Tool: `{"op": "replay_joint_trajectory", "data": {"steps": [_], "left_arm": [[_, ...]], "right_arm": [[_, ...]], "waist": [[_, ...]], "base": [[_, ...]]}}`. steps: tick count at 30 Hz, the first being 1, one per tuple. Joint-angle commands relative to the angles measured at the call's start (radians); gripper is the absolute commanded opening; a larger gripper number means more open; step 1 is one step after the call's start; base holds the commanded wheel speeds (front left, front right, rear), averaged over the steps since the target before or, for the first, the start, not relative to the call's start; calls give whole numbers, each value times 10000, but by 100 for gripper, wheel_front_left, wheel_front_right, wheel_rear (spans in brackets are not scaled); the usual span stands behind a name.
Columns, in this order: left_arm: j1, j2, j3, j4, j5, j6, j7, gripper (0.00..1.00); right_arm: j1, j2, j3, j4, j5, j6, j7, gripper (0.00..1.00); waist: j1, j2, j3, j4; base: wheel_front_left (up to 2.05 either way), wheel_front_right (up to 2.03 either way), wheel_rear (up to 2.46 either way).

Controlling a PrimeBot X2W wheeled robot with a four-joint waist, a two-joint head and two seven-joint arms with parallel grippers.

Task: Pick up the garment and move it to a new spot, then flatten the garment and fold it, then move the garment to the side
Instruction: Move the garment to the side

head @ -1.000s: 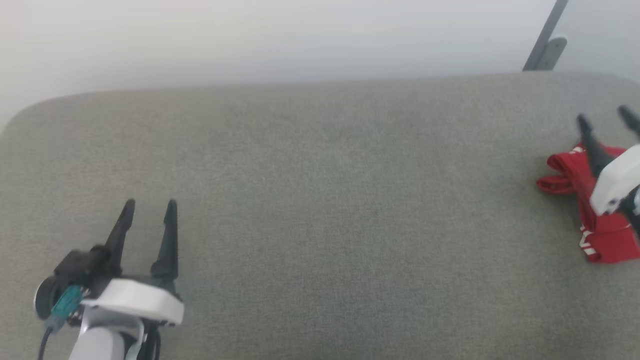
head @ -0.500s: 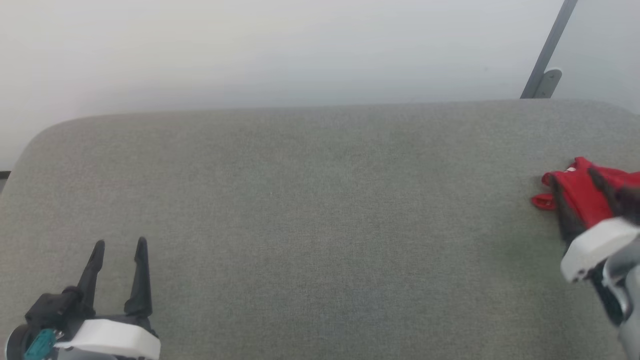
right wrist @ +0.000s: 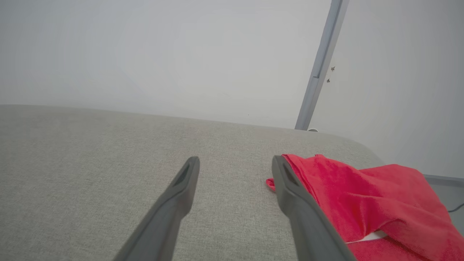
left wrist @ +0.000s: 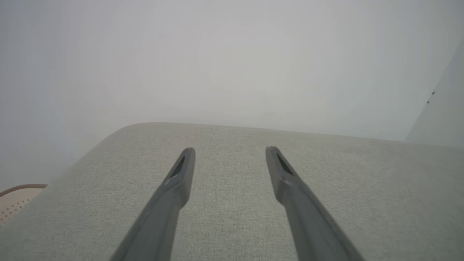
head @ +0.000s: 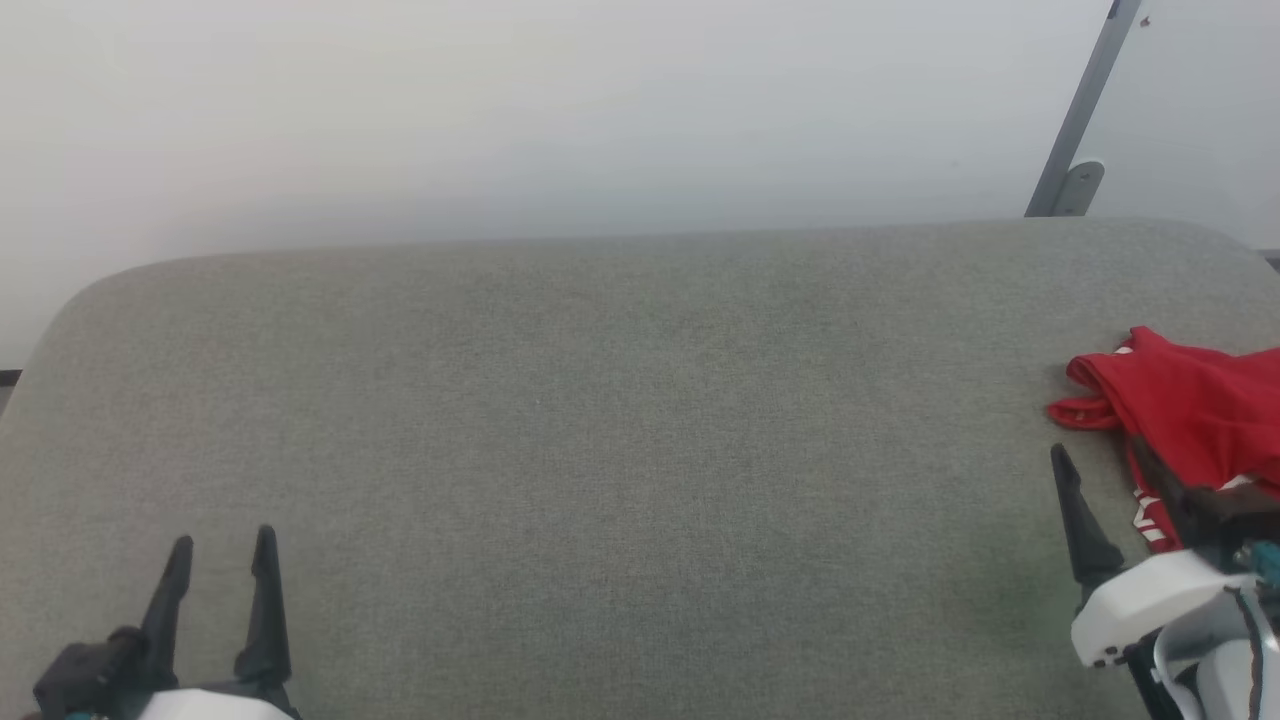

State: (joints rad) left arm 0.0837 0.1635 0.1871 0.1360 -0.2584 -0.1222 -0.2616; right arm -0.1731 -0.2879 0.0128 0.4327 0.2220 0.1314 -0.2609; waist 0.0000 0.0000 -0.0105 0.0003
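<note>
The shirt [head: 1195, 400] looks light and limp, so we'd pinch its bunched near edge. Our right gripper [head: 1100, 470], fingers spread, is just beside it. Our left gripper [head: 222, 570], also spread, is well apart from it.

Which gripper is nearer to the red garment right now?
Right. The right gripper is open at the garment, one finger over its edge; the left gripper is open far off across the grey cushion.
</note>
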Motion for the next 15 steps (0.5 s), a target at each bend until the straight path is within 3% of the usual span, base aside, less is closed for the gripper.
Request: {"op": "replay_joint_trajectory", "data": {"steps": [1, 15], "left_arm": [[158, -53, 45, -48, 6, -39, -43, 100], [437, -193, 159, -118, -78, -80, -43, 100]], "right_arm": [[191, 122, -104, -108, -74, -15, -43, 100], [947, 660, -511, -725, -572, -15, -43, 100]], "waist": [[0, 0, -22, 2], [0, 0, -99, 75]], "base": [[0, 0, 0], [0, 0, 0]]}}
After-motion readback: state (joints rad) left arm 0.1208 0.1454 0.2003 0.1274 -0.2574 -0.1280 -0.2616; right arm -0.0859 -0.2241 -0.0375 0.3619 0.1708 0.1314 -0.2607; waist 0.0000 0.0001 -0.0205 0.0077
